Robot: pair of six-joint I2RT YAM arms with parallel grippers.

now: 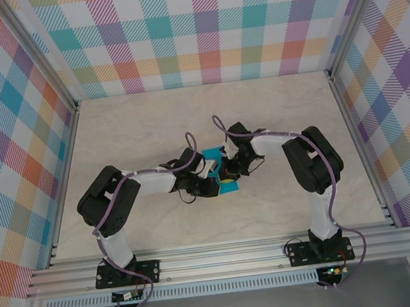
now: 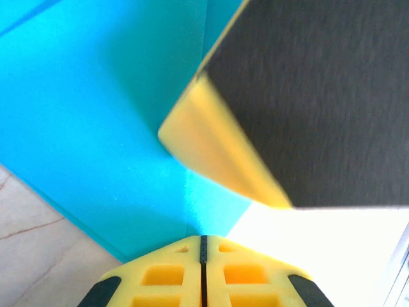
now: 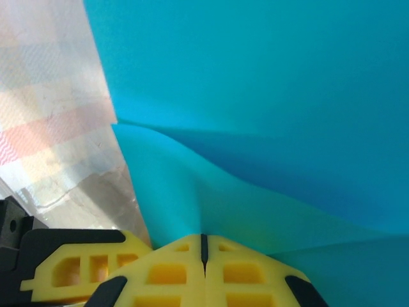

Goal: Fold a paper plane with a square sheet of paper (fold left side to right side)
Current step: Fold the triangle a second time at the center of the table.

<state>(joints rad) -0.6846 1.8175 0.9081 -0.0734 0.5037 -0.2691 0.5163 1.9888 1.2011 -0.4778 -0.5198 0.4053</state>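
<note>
The cyan-blue paper (image 1: 212, 155) is partly folded over and lies under the two grippers at the middle of the table. In the left wrist view the paper (image 2: 96, 115) has a vertical crease that runs straight into the closed jaws of my left gripper (image 2: 202, 240). My right gripper's yellow finger (image 2: 217, 147) crosses close in front. In the right wrist view the paper (image 3: 255, 96) bulges in soft folds and pinches into the closed jaws of my right gripper (image 3: 204, 238). From above, my left gripper (image 1: 212, 178) and right gripper (image 1: 228, 171) nearly touch.
The pale marble table (image 1: 144, 130) lies bare around the arms and shows under the paper (image 2: 32, 243). Plaid walls (image 1: 199, 29) and aluminium rails (image 1: 223, 258) enclose it. Part of the left gripper's yellow finger (image 3: 77, 268) sits at the lower left of the right wrist view.
</note>
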